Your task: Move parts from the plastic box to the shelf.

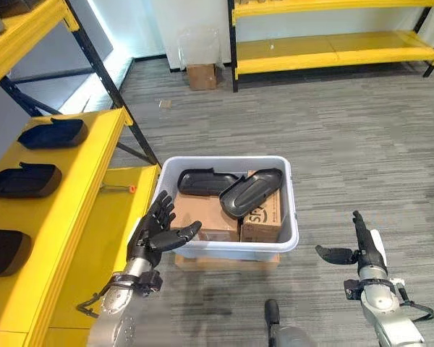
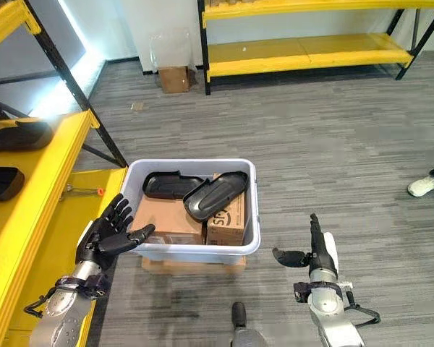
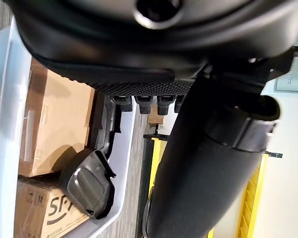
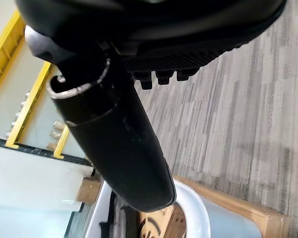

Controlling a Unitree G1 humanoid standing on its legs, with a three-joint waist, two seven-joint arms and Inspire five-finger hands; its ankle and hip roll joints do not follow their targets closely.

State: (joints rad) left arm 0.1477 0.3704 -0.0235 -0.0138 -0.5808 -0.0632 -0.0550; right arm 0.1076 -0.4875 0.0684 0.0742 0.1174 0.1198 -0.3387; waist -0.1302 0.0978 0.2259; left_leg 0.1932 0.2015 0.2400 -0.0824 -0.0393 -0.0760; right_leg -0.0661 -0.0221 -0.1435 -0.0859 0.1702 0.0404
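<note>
A pale plastic box point(image 1: 289, 238) stands on a brown base in the middle. It holds two black moulded parts point(image 1: 250, 192) point(image 1: 205, 181) lying on cardboard cartons point(image 1: 202, 214). The yellow shelf point(image 1: 72, 210) runs along the left and bears three black parts point(image 1: 53, 133) point(image 1: 23, 180) point(image 1: 1, 251). My left hand point(image 1: 155, 233) hovers open at the box's near left corner, fingers spread, holding nothing. My right hand point(image 1: 362, 246) hangs open over the floor to the right of the box, thumb pointing toward it. One black part point(image 3: 89, 183) lies past my left hand in the left wrist view.
A second yellow rack point(image 1: 333, 47) stands at the back, with a small carton point(image 1: 201, 76) beside it. The black upright of the left shelf point(image 1: 108, 83) slants down behind the box. A person's white shoe point(image 2: 423, 186) is at the far right on the grey floor.
</note>
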